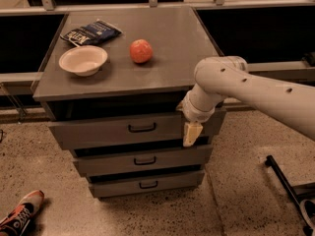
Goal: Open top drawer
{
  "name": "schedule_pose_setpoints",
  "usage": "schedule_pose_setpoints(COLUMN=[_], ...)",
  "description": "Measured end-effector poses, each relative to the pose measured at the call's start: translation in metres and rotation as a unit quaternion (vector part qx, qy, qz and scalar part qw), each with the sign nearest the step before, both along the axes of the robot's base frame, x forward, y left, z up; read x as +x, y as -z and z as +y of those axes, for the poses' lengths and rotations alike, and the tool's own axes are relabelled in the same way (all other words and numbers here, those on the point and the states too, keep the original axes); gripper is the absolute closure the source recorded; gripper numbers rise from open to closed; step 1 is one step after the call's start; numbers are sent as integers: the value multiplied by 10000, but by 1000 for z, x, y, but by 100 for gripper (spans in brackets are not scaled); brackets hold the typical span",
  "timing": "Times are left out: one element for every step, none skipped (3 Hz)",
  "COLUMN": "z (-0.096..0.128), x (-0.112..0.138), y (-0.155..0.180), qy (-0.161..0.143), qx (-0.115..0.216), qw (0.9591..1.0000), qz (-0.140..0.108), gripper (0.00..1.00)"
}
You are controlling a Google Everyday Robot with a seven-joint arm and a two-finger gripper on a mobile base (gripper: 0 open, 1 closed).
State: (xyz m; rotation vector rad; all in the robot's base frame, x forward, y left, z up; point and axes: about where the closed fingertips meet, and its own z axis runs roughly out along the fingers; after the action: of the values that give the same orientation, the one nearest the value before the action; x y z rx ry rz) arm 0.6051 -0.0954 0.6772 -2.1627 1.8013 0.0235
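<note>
The top drawer (98, 131) is the widest grey front under the cabinet top, with a small black loop handle (142, 128) at its centre. A dark gap shows above the front. My gripper (192, 133) hangs pointing down at the right end of this drawer front, well to the right of the handle and not on it. The white arm (256, 90) comes in from the right. Two narrower drawer fronts (142, 160) sit below.
On the grey cabinet top (172, 43) lie a white bowl (83, 59), a red-orange fruit (141, 51) and a dark blue snack bag (91, 32). A shoe (19, 215) lies on the speckled floor at the lower left. A black base part (288, 191) is at the lower right.
</note>
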Motion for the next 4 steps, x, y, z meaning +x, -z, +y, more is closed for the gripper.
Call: schedule_pose_setpoints(z=[3, 3, 3, 4], x=[-16, -21, -21, -21], y=[10, 9, 2, -2], qy=[-167, -214, -214, -215], qx=[26, 50, 50, 52], qw=[9995, 9991, 9991, 9991], qz=[283, 351, 351, 349], gripper=[27, 32, 33, 34])
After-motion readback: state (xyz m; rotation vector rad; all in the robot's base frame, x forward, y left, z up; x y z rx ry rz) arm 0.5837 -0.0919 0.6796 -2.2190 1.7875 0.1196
